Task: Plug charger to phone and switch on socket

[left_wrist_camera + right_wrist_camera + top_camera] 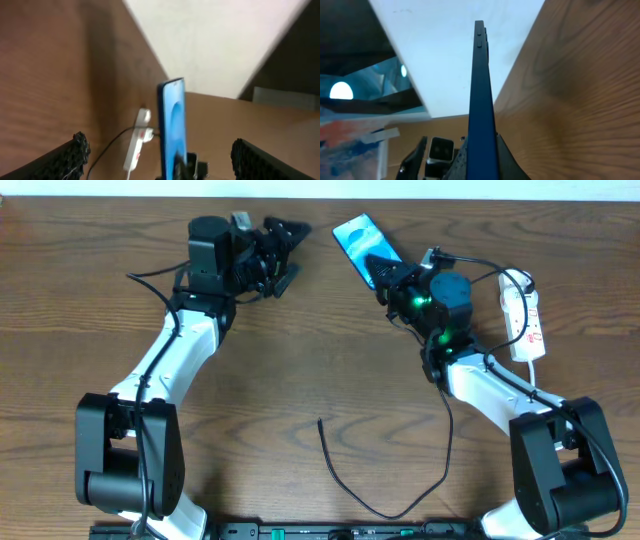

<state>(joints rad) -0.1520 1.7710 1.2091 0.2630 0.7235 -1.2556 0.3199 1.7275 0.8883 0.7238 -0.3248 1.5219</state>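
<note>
My right gripper [384, 276] is shut on the near end of the phone [360, 240], whose blue screen shows at the back of the table. In the right wrist view the phone [480, 85] is seen edge-on, clamped between the fingers of the right gripper [482, 157]. My left gripper [290, 252] stands open to the left of the phone with nothing in it. From its wrist the phone [173, 120] shows between the wide-apart fingers [65, 157]. The socket [522, 315] lies at the far right. The charger [345, 485] lies loose on the table in front, its free end towards the middle.
The socket [137, 142] with its red marks and a dark cable shows beyond the phone in the left wrist view. A white wall [455, 45] borders the table's [300, 360] far edge. Both arm bases stand at the near corners.
</note>
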